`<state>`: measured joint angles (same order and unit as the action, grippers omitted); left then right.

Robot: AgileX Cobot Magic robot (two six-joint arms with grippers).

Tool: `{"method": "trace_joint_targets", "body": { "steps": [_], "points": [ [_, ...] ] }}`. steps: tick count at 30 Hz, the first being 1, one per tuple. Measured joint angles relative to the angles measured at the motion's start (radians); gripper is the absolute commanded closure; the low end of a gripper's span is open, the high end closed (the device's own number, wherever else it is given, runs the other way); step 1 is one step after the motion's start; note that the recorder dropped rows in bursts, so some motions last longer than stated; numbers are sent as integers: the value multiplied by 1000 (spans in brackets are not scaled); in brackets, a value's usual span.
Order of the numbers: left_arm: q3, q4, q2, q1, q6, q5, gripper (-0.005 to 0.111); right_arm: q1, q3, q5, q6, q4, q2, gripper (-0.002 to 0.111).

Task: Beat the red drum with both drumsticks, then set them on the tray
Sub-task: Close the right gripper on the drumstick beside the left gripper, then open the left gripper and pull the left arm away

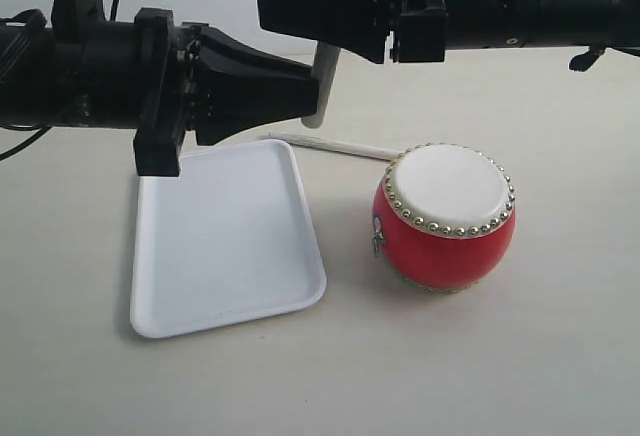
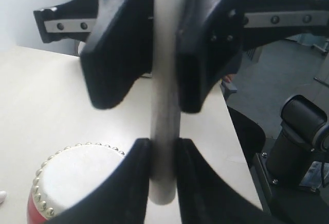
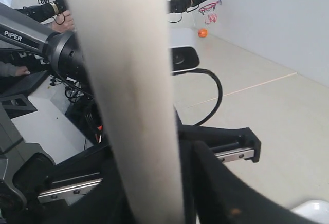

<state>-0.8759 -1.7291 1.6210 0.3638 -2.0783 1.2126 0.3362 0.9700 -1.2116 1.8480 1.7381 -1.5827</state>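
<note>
The red drum (image 1: pixel 447 218) (image 2: pixel 72 178) with its cream, gold-studded skin stands on the table right of the white tray (image 1: pixel 225 246). One pale drumstick (image 1: pixel 322 86) (image 2: pixel 164 90) (image 3: pixel 128 95) hangs roughly upright above the tray's far right corner. My left gripper (image 1: pixel 315 86) (image 2: pixel 164 162) is shut on its lower part. My right gripper (image 1: pixel 265 6) (image 3: pixel 154 178) comes in from the right, higher up, and its jaws are opening around the same stick. The second drumstick (image 1: pixel 335 146) lies flat on the table behind the tray and the drum.
The table's edge (image 2: pixel 234 131) runs well to the right of the drum in the left wrist view, with a black arm base (image 2: pixel 303 131) beyond it. Both black arms hang above the tray's far end.
</note>
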Motion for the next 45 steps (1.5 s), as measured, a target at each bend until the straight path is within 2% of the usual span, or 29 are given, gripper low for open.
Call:
{"method": "trace_joint_targets", "body": {
  "steps": [3, 13, 20, 22, 28, 39, 42, 45],
  "points": [
    [0, 2, 0, -9, -4, 0, 107, 0, 0, 0, -2, 0, 0, 60],
    [0, 2, 0, -23, -4, 0, 107, 0, 20, 22, -14, 0, 2, 60],
    [0, 2, 0, -23, -7, 0, 107, 0, 20, 22, -29, 0, 2, 77],
    [0, 2, 0, -23, -7, 0, 107, 0, 20, 22, -44, 0, 2, 76],
    [0, 2, 0, -25, -7, 0, 107, 0, 20, 23, -58, 0, 2, 63],
    [0, 2, 0, -54, -7, 0, 107, 0, 20, 32, -72, 0, 2, 63],
    [0, 2, 0, -54, -7, 0, 107, 0, 20, 32, -72, 0, 2, 70],
    [0, 2, 0, -54, -7, 2, 107, 0, 20, 28, -72, 0, 2, 89]
  ]
}}
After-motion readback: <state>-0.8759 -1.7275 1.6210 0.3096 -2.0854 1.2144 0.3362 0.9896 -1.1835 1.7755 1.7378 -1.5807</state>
